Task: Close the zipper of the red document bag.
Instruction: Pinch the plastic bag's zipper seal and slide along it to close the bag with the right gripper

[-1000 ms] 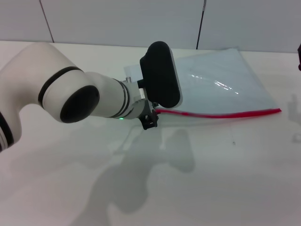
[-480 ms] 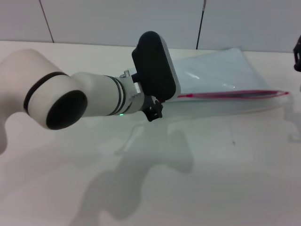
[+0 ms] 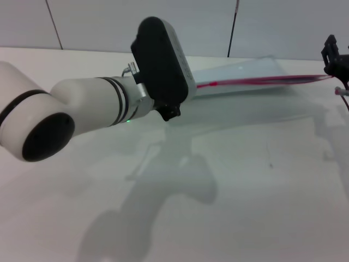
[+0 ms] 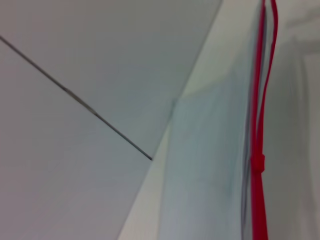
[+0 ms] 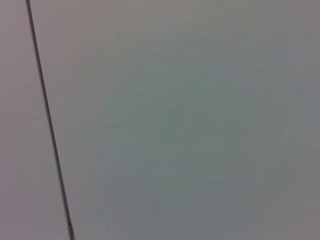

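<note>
Since a second ago, the red document bag (image 3: 245,79) has been raised off the tabletop (image 3: 245,191): its red-trimmed edge, which lay low across the surface, now runs high and nearly level between the two arms, and the left arm has swung up and back with it. The zipper (image 3: 262,81) stretches along that lifted edge, and the left wrist view shows its two red tracks (image 4: 267,60) apart beyond a small slider (image 4: 257,163) and joined into one strip on the slider's other side, so the closure looks only partly done. The left end effector (image 3: 170,112) sits at the near end of the red strip, by the black wrist housing, and it pinches the bag. The right end effector (image 3: 331,54) is at the frame's right edge, close to the far end of the strip, and its grip cannot be made out; its wrist camera sees only wall. The step in hand appears to be holding the edge taut for the slider's run. The next move likely calls for one end to stay anchored while the slider is drawn along the open stretch, keeping the strip straight so it does not snag. Open room is ample: the tabletop below and in front is bare, while the wall behind and the pouch's sagging lower part are the nearest limits.
</note>
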Controlling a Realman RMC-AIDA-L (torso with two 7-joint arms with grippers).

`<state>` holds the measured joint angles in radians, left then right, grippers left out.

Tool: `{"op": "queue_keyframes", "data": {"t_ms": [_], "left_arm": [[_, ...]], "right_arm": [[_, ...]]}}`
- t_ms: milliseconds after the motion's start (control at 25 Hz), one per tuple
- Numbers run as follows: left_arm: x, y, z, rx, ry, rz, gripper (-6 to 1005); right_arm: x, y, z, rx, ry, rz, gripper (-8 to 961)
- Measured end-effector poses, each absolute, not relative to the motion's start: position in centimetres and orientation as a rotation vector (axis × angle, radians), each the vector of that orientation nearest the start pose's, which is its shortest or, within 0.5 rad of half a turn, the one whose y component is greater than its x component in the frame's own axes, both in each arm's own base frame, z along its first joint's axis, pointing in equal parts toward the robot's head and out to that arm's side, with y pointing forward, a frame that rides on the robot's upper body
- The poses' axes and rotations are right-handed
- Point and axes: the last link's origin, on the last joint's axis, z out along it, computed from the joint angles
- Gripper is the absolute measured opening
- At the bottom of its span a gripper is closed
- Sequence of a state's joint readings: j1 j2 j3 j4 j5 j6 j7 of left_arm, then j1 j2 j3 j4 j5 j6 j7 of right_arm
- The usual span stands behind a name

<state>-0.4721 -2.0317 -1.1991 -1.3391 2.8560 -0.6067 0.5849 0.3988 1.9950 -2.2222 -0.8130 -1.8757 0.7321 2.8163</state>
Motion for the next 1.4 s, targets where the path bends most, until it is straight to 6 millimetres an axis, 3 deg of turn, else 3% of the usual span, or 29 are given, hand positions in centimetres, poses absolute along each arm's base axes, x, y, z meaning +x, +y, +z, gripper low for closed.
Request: {"op": "queue_keyframes", "data": {"t_ms": [440, 920, 1120, 1400], "left_arm": [[-14.6, 38.4, -5.4, -2.296, 0.049, 0.204, 55], [-14.2, 38.6, -5.3, -2.289, 0.064, 0.189, 56], [-14.1, 38.6, -5.3, -2.289, 0.065, 0.185, 55], [-13.5, 38.5, -5.0, -2.280, 0.077, 0.164, 55]], "right_arm": [[23.7, 39.3, 0.1, -1.611, 0.835, 0.748, 521], [22.2, 42.1, 1.7, -1.820, 0.861, 0.574, 521], [20.7, 42.2, 1.9, -1.921, 0.787, 0.502, 521], [19.0, 42.7, 3.8, -2.038, 0.697, 0.422, 522]]}}
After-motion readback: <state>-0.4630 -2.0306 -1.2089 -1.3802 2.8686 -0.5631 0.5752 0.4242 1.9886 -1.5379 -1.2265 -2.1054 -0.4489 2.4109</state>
